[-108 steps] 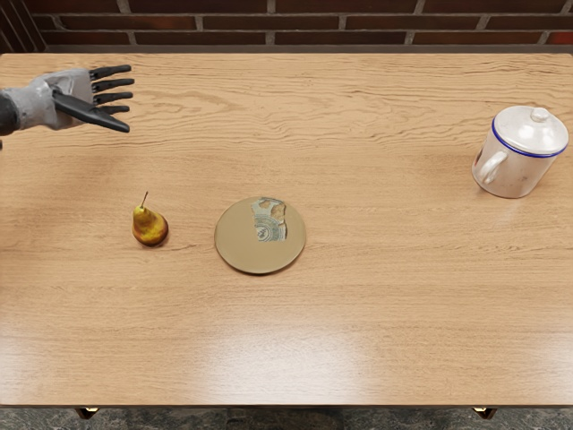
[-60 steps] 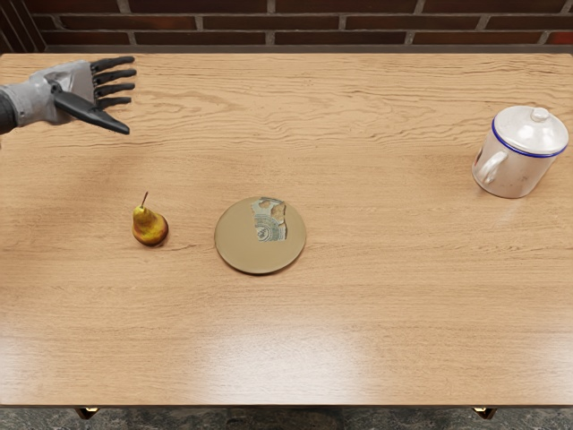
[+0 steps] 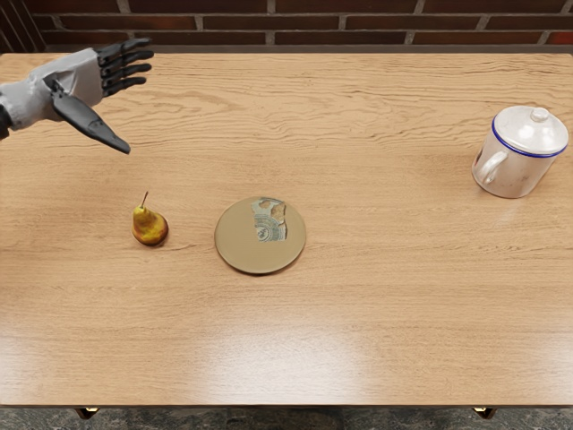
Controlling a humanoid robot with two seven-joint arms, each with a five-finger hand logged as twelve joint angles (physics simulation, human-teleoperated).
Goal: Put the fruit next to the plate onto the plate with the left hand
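On the wooden table (image 3: 376, 305), seen from the head view, a yellow pear (image 3: 149, 226) stands upright with its stem pointing up, just beside the left edge of a round tan plate (image 3: 243, 246) and not touching it. The plate carries a grey-green patterned patch near its upper right part and holds nothing else. The left hand (image 3: 85, 82) hovers over the far left corner of the table, well apart from the pear, its arm coming in from the left edge. Its dark fingers (image 3: 125, 63) are spread apart and stretched toward the right, the thumb angled down and away from them, and it holds nothing. Far to the right stands a white lidded mug (image 3: 517, 152) with a blue rim line. A brick wall (image 3: 313, 22) runs behind the table.
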